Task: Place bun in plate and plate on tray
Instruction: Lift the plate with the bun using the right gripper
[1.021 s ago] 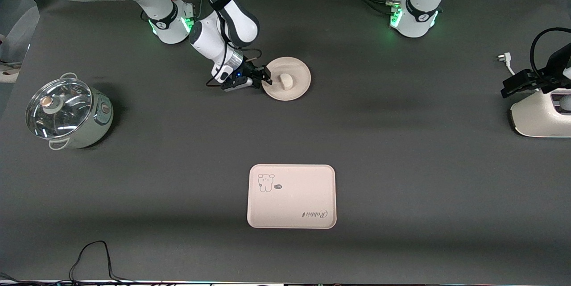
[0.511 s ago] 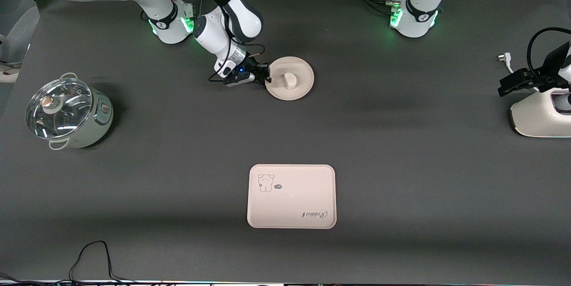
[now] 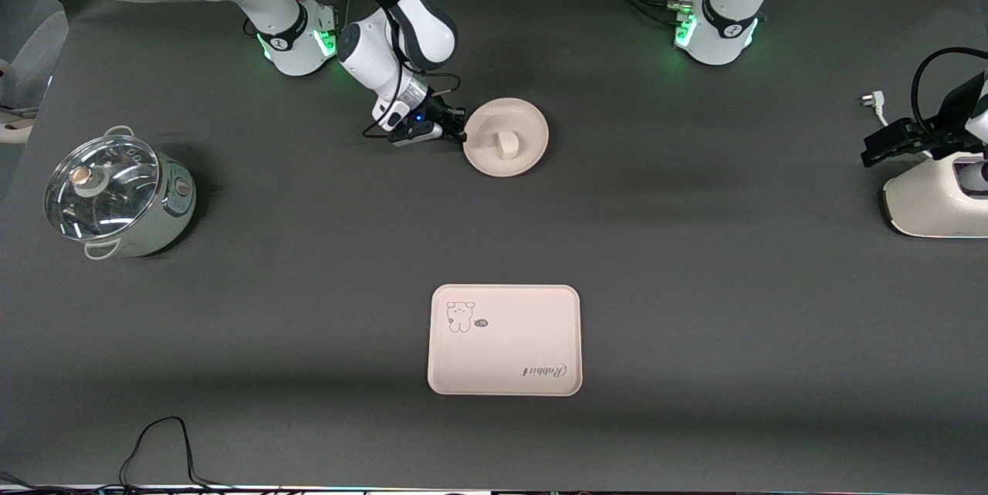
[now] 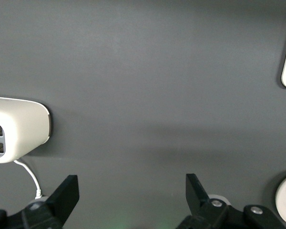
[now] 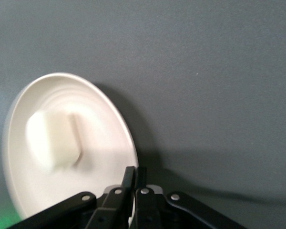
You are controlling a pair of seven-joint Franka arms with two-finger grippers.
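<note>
Beside the bun [image 3: 507, 144], right claw [image 3: 461, 132] pinches plate [image 3: 532, 124] rim.

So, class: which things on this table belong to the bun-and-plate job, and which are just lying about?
Job: bun on the plate; tray; right hand, shut on the plate's rim.

Lying about: lidded pot; white appliance; waiting left hand, open.

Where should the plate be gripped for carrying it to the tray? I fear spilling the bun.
By its raised rim, from the right arm's end of the table: the plate is shallow, the bun sits mid-dish. The right claw is shut there.
</note>
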